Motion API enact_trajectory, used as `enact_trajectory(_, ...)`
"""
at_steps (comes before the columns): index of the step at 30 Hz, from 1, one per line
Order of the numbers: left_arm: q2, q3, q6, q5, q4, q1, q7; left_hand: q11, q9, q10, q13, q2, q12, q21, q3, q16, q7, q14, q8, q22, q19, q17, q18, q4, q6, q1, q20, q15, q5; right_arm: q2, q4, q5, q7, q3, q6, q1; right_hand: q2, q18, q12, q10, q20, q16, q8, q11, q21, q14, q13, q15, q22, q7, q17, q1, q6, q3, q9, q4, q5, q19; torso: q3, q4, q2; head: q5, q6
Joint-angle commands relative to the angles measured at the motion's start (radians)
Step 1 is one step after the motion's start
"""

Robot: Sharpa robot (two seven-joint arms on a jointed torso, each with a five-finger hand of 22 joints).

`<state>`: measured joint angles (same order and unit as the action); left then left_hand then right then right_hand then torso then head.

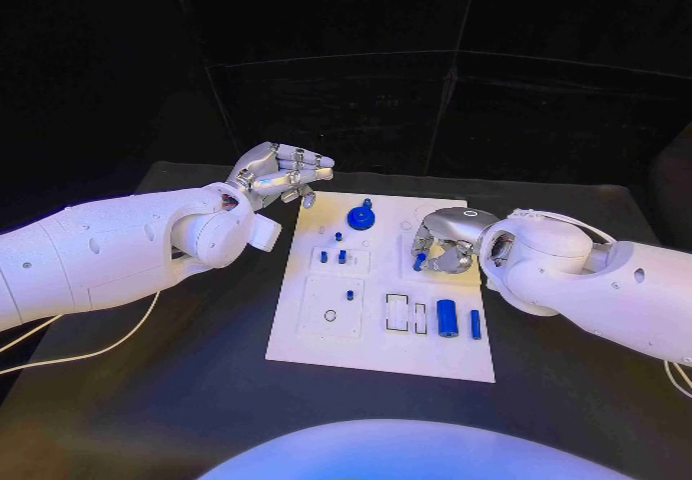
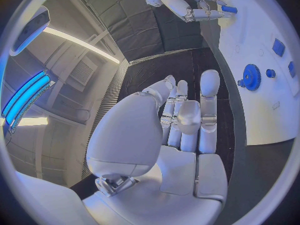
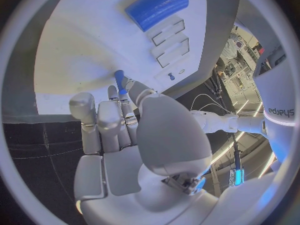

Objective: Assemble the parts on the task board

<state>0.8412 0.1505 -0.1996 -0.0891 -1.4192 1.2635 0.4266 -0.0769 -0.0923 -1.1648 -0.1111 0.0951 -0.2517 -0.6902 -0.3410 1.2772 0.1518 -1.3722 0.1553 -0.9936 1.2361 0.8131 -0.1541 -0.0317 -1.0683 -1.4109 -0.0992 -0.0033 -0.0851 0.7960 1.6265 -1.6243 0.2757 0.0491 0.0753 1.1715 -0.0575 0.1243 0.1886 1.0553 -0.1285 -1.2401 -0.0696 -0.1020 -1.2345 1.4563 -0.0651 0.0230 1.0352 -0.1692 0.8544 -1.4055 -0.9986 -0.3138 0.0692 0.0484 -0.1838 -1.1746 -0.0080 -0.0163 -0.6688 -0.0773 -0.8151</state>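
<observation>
Here the right hand (image 1: 444, 245) pinches a blue peg (image 1: 420, 262) upright in its fingers (image 3: 125, 92); left hand's (image 1: 284, 170) fingers curled, empty.

A black worktop (image 1: 173, 400) carries everything. A thin white cable (image 1: 101, 345) trails across its left side, and dark curtain panels (image 1: 433, 90) hang behind it.

The task board (image 1: 378, 350) was plain white on a black table (image 1: 173, 400), its gear (image 1: 361, 216), thick cylinder (image 1: 447, 317), thin rod (image 1: 475, 324) and small pegs (image 1: 340, 257) all blue, while both silver hands (image 1: 283, 173) sat on glossy white arms (image 1: 101, 250).
</observation>
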Motion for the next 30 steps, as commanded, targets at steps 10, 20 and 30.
enact_trajectory(10, -0.001, 0.000, 0.014, 0.003, -0.001, 0.001, 0.002, -0.001, 0.001, 0.008, -0.001, -0.002, -0.004, 0.002, -0.005, -0.004, 0.002, 0.008, 0.004, 0.001, -0.004, 0.000, -0.016, -0.001, 0.007, -0.005, -0.002, 0.001, -0.002, -0.008, -0.003, -0.027, -0.001, 0.000, 0.016, 0.001, 0.003, -0.017, 0.021, 0.085, 0.010, -0.019, -0.014, 0.013, -0.049, 0.011, -0.003, -0.016, 0.066, 0.008, 0.020, 0.006, -0.052, -0.037, 0.005, -0.015, 0.012, -0.053, -0.0010, -0.0003, 0.000, 0.004, 0.003)
enact_trajectory(20, 0.000, 0.000, 0.014, 0.003, 0.000, 0.001, 0.003, -0.001, 0.001, 0.008, -0.001, -0.002, -0.004, 0.002, -0.005, -0.004, 0.002, 0.008, 0.004, 0.001, -0.004, 0.000, -0.016, -0.001, 0.007, -0.005, -0.002, 0.001, -0.002, -0.004, 0.003, -0.029, -0.003, 0.000, 0.059, 0.001, 0.008, -0.025, 0.021, 0.128, 0.021, -0.017, -0.028, 0.027, -0.079, 0.010, -0.005, -0.028, 0.107, 0.020, 0.011, -0.003, -0.094, -0.056, 0.009, -0.016, 0.015, -0.084, -0.0010, 0.0001, 0.001, 0.006, 0.003)
enact_trajectory(30, 0.002, 0.000, 0.014, 0.003, 0.002, 0.001, 0.002, -0.001, 0.001, 0.008, -0.001, -0.002, -0.004, 0.002, -0.005, -0.004, 0.002, 0.008, 0.004, 0.001, -0.004, 0.000, -0.016, -0.001, 0.007, -0.005, -0.002, 0.001, -0.002, 0.035, 0.059, -0.013, -0.004, -0.001, 0.092, 0.001, 0.002, -0.026, 0.017, 0.129, 0.022, -0.017, -0.027, 0.027, -0.081, 0.010, -0.004, -0.029, 0.109, 0.020, 0.010, -0.002, -0.095, -0.056, 0.008, -0.016, 0.015, -0.085, -0.0010, 0.0004, 0.003, 0.008, 0.007)
